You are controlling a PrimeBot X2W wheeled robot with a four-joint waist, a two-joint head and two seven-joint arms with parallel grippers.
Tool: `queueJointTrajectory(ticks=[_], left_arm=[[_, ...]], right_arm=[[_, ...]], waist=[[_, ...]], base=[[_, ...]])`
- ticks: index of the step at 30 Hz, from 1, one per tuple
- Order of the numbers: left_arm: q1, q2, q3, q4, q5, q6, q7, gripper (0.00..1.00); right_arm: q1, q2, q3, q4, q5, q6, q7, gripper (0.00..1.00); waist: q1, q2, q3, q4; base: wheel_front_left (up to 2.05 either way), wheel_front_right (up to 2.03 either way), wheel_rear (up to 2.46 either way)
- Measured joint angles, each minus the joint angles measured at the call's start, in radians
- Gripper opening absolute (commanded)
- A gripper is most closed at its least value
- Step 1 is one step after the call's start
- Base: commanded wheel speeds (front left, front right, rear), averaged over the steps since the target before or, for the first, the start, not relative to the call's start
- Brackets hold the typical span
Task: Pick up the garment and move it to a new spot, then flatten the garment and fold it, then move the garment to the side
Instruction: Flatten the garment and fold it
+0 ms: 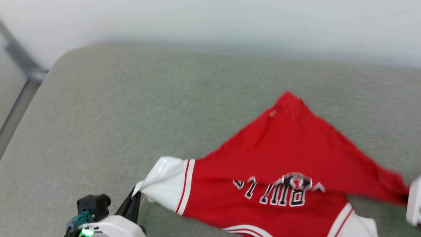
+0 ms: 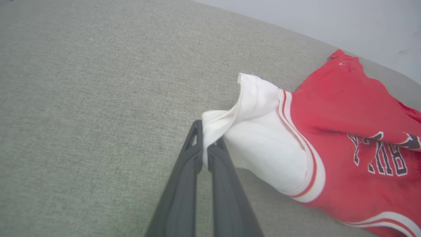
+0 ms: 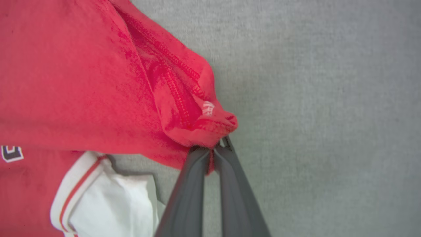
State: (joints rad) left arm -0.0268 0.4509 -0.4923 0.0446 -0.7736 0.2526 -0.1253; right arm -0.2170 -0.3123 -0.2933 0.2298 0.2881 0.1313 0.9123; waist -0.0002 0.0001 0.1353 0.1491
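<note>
Left end effector point(image 2: 207, 148): nearest the head camera, at its lower left. The dark fingers are pinched tight on the rim of a white sleeve point(image 2: 263, 138), with cloth squeezed between the tips.
Right end effector point(image 3: 218, 148): at the lower right. The fingers are closed narrow on a red stitched corner point(image 3: 204, 128), which bunches just above the tips.
Garment point(image 1: 283, 154): a red jersey strung between the 2 end effectors. Its far point rests on the counter point(image 1: 131, 98), right of centre. The black lettering point(image 1: 279, 191) reads upside down from the head view.
Second sleeve point(image 3: 108, 197): white, lying slack under the red cloth beside the right end effector.
Risk, slip: both holds are thin edge pinches, so a hard pull apart could tug either one free.
Risk, skew: 1 hold is on a sleeve and the other on a body corner, so spreading may leave the jersey crooked with the slack sleeve folded under.
Risk, drag: the grey woven cover looks grippy, so the trailing point may catch and crumple.
Surroundings: open grey cloth lies to the left and beyond. The counter's rounded corner is at the far left, with a metal bar point(image 1: 19, 56) past it and a pale wall point(image 1: 230, 23) behind.
</note>
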Motion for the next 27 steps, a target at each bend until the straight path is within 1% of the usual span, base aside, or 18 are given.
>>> queueJointTrajectory(ticks=[2,5,10,11,12,14,17,20,23,27], left_arm=[[0.021,0.012,0.003,0.001,-0.009,0.003,0.010,0.00],[0.044,0.019,0.002,0.000,-0.016,0.010,0.024,0.00],[0.061,0.032,0.004,0.001,-0.023,0.015,0.034,0.00],[0.062,0.034,0.005,0.001,-0.023,0.016,0.035,0.00],[0.063,0.036,0.005,0.001,-0.024,0.018,0.037,0.00],[0.063,0.035,0.004,-0.001,-0.026,0.020,0.040,0.00],[0.062,0.035,0.004,-0.003,-0.029,0.021,0.042,0.00],[0.061,0.035,0.003,-0.005,-0.029,0.021,0.042,0.00],[0.055,0.035,0.000,-0.007,-0.023,0.022,0.042,0.00],[0.028,0.034,-0.004,-0.020,-0.015,0.021,0.040,0.00]], right_arm=[[0.100,0.027,-0.021,-0.075,0.008,0.000,0.016,0.00],[0.242,0.087,-0.053,-0.170,0.021,0.000,0.032,0.00],[0.440,0.194,-0.076,-0.266,0.027,0.000,0.058,0.00],[0.463,0.211,-0.077,-0.274,0.033,0.000,0.057,0.28],[0.481,0.223,-0.077,-0.281,0.039,0.000,0.050,1.00],[0.501,0.239,-0.079,-0.286,0.052,0.000,0.021,1.00],[0.505,0.249,-0.072,-0.296,0.070,0.000,-0.092,1.00],[0.483,0.256,-0.074,-0.304,0.073,0.000,-0.285,1.00],[0.437,0.258,-0.083,-0.282,0.066,0.000,-0.463,1.00],[0.338,0.258,-0.068,-0.232,0.061,0.000,-0.655,1.00]], waist=[[0.0000,-0.0001,-0.026,-0.026],[-0.0001,-0.0001,-0.061,-0.062],[-0.0001,-0.0001,-0.096,-0.110],[-0.0002,-0.0001,-0.098,-0.118],[-0.0001,0.0000,-0.101,-0.125],[-0.0001,0.0000,-0.102,-0.135],[-0.0001,0.0000,-0.100,-0.143],[0.0000,0.0000,-0.096,-0.145],[0.0000,0.0000,-0.089,-0.144],[0.0001,0.0000,-0.067,-0.136]], base=[[0.00,0.00,0.00],[0.00,0.00,0.00],[0.00,0.00,0.00],[0.00,0.00,0.00],[0.00,0.00,0.00],[0.00,0.00,0.00],[0.00,0.00,0.00],[0.00,0.00,0.00],[0.00,0.00,0.00],[0.00,0.00,0.00]])
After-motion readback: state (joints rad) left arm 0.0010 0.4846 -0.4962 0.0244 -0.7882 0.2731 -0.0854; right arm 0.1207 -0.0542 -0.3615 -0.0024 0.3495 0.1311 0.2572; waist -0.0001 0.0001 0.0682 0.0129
